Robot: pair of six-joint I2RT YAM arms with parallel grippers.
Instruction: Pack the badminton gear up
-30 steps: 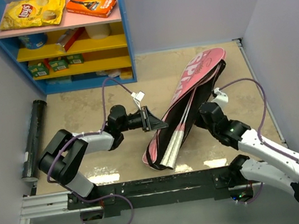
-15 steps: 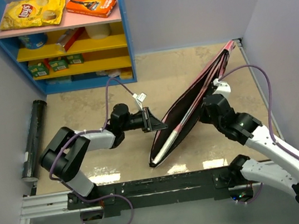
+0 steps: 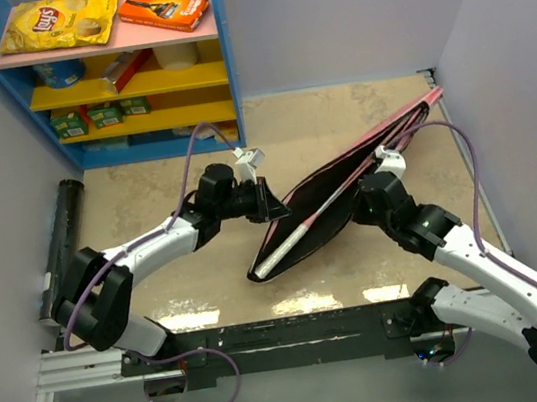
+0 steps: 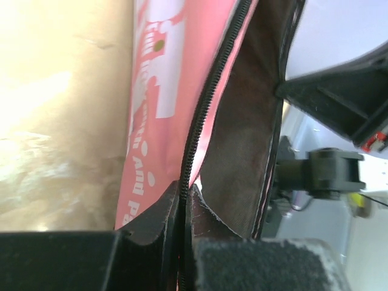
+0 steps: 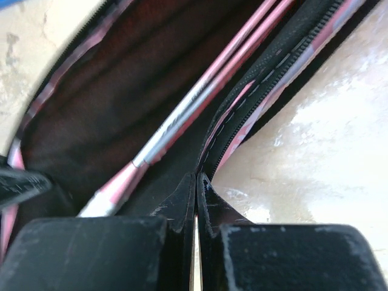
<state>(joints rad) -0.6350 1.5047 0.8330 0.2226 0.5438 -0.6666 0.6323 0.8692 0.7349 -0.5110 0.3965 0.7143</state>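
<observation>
The pink bag [image 3: 345, 171] stands tipped on its edge across the middle of the table, its black inside gaping toward the camera. My left gripper [image 3: 267, 203] is shut on the zipper rim [image 4: 193, 145] of its near-left side. On the opposite rim my right gripper [image 3: 364, 203] is shut on the zipper edge [image 5: 242, 115]. A pink-and-white racket [image 3: 294, 238] lies inside, its shaft [image 5: 182, 115] running along the bag's floor. The long black tube [image 3: 58, 248] lies by the left wall, away from both grippers.
A blue shelf unit [image 3: 227, 56] stands at the back left, holding a yellow chip packet [image 3: 60, 20], an orange box [image 3: 164, 6] and small packets. Grey walls close in on the left and right. Bare beige tabletop [image 3: 155, 188] lies behind the left arm.
The bag has gone from being held open with its lettering in view to standing on edge, and its lower end has swung left. Both grippers kept their grip; the left one moved toward the back.
</observation>
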